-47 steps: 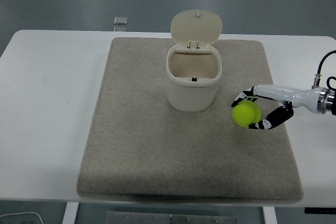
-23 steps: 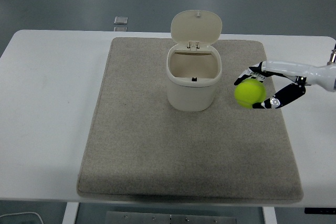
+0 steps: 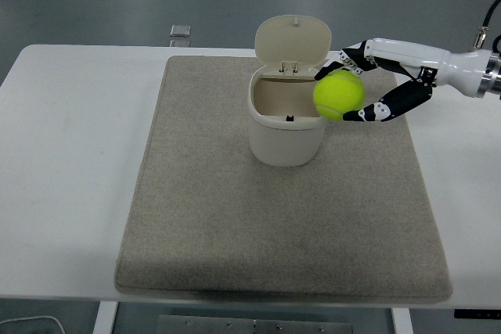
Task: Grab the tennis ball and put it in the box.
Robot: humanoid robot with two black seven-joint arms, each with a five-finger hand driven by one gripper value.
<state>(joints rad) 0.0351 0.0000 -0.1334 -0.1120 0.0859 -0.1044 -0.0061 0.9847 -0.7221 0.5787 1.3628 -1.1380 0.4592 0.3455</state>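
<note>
The near half of the grey mat (image 3: 282,217) lies bare on the white desk (image 3: 70,177), reaching almost to the desk's near edge. A second ago the tennis ball (image 3: 340,95) was held low over the mat's right part, well clear of the box; half a second ago it had been raised and carried farther from the near edge. Now it has travelled leftward and up as well.

Past the mat's middle stands the cream box (image 3: 288,119), its hinged lid (image 3: 293,41) tipped upright at the far side and its mouth open. The ball now overlaps the box's right rim in this view, apparently above it rather than inside; how high it sits over the rim cannot be judged from one view.

The right robot hand (image 3: 368,84) comes in from the desk's right edge and is clenched around the ball, one white-backed finger arching over its far side and dark fingers cupping its near side. The left robot hand is out of view.

The lift and most of the carry look done. What is left, as I judge it, is a little more leftward travel to centre the ball over the opening, then a release. Letting go here risks the ball striking the rim and bouncing out onto the mat.

At the desk's far edge lies a small grey square object (image 3: 180,31).
</note>
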